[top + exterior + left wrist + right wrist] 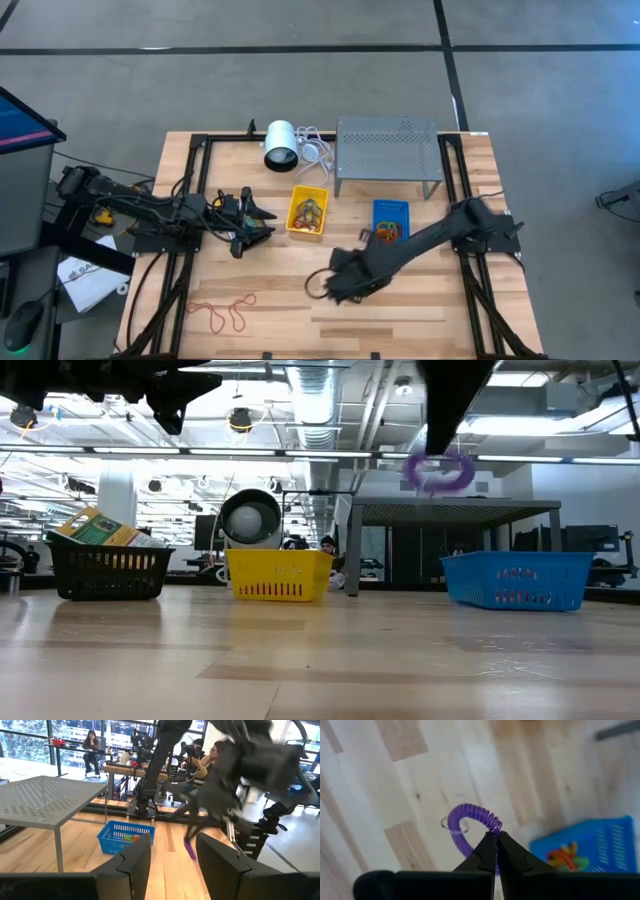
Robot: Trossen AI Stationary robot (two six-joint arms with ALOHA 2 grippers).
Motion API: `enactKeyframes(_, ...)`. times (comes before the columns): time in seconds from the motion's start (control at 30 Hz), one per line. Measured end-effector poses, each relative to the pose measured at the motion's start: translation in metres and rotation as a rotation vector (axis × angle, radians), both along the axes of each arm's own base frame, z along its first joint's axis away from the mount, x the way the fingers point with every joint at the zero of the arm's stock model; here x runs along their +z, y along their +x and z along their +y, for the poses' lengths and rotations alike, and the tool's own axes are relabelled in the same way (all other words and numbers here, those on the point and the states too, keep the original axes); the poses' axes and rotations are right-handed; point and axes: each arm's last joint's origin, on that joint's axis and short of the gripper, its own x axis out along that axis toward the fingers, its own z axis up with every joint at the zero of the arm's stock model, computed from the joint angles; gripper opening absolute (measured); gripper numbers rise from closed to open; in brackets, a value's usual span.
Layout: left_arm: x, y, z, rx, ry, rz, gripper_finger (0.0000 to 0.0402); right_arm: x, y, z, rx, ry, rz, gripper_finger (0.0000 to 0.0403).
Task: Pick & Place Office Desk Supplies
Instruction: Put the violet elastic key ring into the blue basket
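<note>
Right claw [496, 836] clenched on a purple coil band [470, 817], lifted clear of the table. Blue bin [590, 847] sits to the right of its tips. Risks: thin pinch may slip; dangling loop could snag the bin's rim. Left claw [172, 852] released, empty, waiting near the yellow bin [308, 211].

Even, bright indoor light overall; no hard shadows on the wooden table [400, 310] in the high view. Low view: ceiling light strips [250, 452] glare along the upper frame, soft sheen on the tabletop in the lower half, and dark arm silhouettes at the top edge are backlit. Left wrist view: daylight from windows [70, 732] in the upper left blows out slightly; the other arm [250, 765] in the upper right is motion-blurred. Right wrist view: the whole frame is smeared, the blue bin [590, 845] at lower right is soft, and the purple coil [470, 822] at centre is sharpest.
</note>
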Motion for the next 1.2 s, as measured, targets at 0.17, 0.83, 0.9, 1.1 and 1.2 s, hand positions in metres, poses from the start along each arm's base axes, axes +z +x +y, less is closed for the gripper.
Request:
enactKeyframes(0.17, 0.000, 0.000, 0.000, 0.000, 0.001, 0.002, 0.0152, 0.030, -0.040, -0.024, -0.064, 0.023, -0.173, 0.0000)
enactKeyframes(0.83, 0.001, 0.000, 0.001, 0.005, 0.003, -0.013, 0.0152, -0.004, -0.178, -0.110, -0.296, 0.225, -0.579, 0.0000)
enactKeyframes(0.9, 0.001, 0.000, 0.001, 0.005, 0.014, -0.013, 0.0152, -0.007, -0.181, -0.113, -0.313, 0.199, -0.547, 0.0000)
enactKeyframes(1.1, 0.001, 0.000, 0.001, 0.009, 0.027, -0.013, 0.0152, -0.010, -0.182, -0.121, -0.343, 0.158, -0.509, 0.0000)
enactKeyframes(1.2, 0.001, 0.000, 0.001, 0.010, 0.028, -0.010, 0.0152, -0.011, -0.183, -0.124, -0.356, 0.144, -0.492, 0.0000)
